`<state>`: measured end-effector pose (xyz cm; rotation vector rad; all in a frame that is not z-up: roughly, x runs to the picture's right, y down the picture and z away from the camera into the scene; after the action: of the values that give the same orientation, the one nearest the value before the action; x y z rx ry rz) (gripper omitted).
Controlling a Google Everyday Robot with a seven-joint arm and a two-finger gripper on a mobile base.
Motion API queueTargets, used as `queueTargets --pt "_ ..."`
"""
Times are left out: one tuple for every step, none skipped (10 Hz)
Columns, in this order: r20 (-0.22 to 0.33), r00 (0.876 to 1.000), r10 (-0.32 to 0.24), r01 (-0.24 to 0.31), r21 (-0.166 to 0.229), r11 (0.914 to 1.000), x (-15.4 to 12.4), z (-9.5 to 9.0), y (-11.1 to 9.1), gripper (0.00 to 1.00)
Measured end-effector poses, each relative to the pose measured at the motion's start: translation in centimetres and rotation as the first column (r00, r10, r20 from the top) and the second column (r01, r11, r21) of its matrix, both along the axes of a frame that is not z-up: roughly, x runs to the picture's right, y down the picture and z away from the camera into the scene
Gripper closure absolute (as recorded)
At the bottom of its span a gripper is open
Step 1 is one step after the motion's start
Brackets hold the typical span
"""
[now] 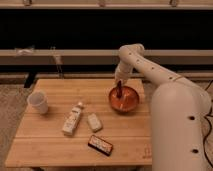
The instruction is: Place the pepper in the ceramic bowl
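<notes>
Behind the wooden counter (50, 90) runs a dark wall crossed by pale horizontal rails, with grey carpet below. The robot's white arm (150, 70) rises from its bulky base at the right, bends at an elbow near the far edge of the counter and points down into the ceramic bowl (131, 107), a copper-brown dish standing on the right part of the counter.

The pincer (119, 86) hangs just inside the bowl's far left rim. The small dark shape seen over the bowl is the pincer's own shut fingers. I cannot tell whether the pincer grips the pepper or has let go.

A white cup (38, 102) stands upright near the left edge, well apart from the bowl. Near the middle lies a white bottle (72, 119) on its side, with a small pale packet (94, 122) just beside it. A dark snack bar (100, 145) lies closer to the front edge.
</notes>
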<state>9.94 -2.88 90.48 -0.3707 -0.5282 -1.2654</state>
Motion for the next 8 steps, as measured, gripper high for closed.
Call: queueTargets --pt "0.001 1.000 -0.002 0.002 -0.006 1.0000 0.2 0.0 0.3 0.93" --pt "0.001 1.000 -0.001 0.001 -0.014 0.9999 0.4 0.1 0.7 0.82" --pt "-0.001 1.000 0.001 -0.001 -0.022 0.9998 0.8 0.1 1.1 0.70" --pt "-0.003 1.000 0.003 -0.003 -0.026 0.9997 1.1 0.1 1.3 0.62" --pt "-0.005 1.000 0.007 -0.007 -0.029 0.9995 1.2 0.1 1.5 0.53" --pt "-0.007 1.000 0.010 -0.010 -0.033 0.9994 1.3 0.1 1.6 0.42" --pt "-0.011 1.000 0.015 -0.015 -0.034 0.9993 1.5 0.1 1.7 0.30" --pt "-0.014 1.000 0.018 -0.018 -0.034 0.9993 1.7 0.1 1.8 0.24"
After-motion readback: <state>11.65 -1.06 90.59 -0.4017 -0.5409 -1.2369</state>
